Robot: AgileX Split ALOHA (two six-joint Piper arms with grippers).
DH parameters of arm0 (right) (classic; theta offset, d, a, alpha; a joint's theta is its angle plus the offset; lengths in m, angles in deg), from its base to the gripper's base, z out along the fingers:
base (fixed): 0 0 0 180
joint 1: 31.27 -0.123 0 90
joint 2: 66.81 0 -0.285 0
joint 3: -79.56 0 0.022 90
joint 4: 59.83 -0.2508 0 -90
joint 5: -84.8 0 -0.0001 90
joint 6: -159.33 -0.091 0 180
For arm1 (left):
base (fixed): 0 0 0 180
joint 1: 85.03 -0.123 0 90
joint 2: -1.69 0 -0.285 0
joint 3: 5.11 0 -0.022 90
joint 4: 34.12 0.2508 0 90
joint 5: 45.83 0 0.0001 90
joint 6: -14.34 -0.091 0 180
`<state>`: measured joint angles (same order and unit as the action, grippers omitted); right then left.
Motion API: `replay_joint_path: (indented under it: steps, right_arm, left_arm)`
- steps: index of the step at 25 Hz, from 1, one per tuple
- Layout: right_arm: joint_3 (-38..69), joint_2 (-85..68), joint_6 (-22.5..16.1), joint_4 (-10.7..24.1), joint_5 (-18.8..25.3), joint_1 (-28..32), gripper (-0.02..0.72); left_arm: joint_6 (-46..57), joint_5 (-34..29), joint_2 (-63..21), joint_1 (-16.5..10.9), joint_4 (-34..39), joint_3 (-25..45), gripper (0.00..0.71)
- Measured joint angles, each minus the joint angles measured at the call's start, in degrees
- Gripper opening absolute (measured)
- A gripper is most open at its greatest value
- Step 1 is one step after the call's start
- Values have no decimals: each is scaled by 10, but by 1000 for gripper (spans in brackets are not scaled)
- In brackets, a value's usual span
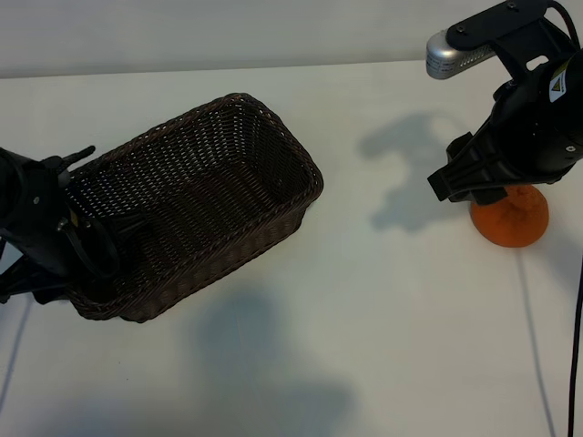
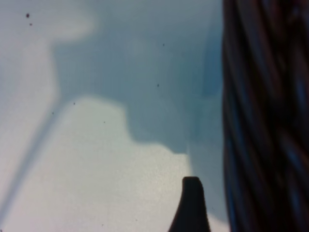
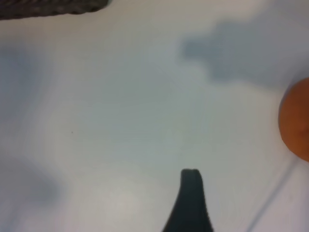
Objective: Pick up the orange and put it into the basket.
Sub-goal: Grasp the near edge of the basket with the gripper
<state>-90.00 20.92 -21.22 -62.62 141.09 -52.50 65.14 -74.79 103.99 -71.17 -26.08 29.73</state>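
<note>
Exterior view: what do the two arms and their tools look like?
Both arms are matte black. The right arm carries a silver cylindrical part at its top, a small yellow warning label, and a black cable hanging below. The left arm is all black, with thin black prongs.

**Bright overhead light, soft wrist views**

The white table (image 1: pixel 383 319) is evenly and brightly lit from above, without glare. Soft-edged grey shadows of the arms fall on it: one to the left of the right arm, a broader one at the near side below the basket (image 1: pixel 196 205). Both wrist views are out of focus; the wicker and the orange (image 3: pixel 297 121) show blurred outlines.
</note>
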Motion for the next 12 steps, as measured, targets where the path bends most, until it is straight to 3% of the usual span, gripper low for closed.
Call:
replay_joint_path:
  steps: [5,7,10,12]
  right_arm:
    - [0,0,0,-1,2,0,561]
    - [0,0,0,-1,2,0,561]
    - [0,0,0,-2,2,0,561]
    - [0,0,0,-2,2,0,561]
  left_arm:
    - [0,1,11,0,-7,1,584]
    - [0,1,11,0,-7,1,549]
    - [3,4,11,0,-7,1,439]
    - [2,18,11,-1,-6,1,423]
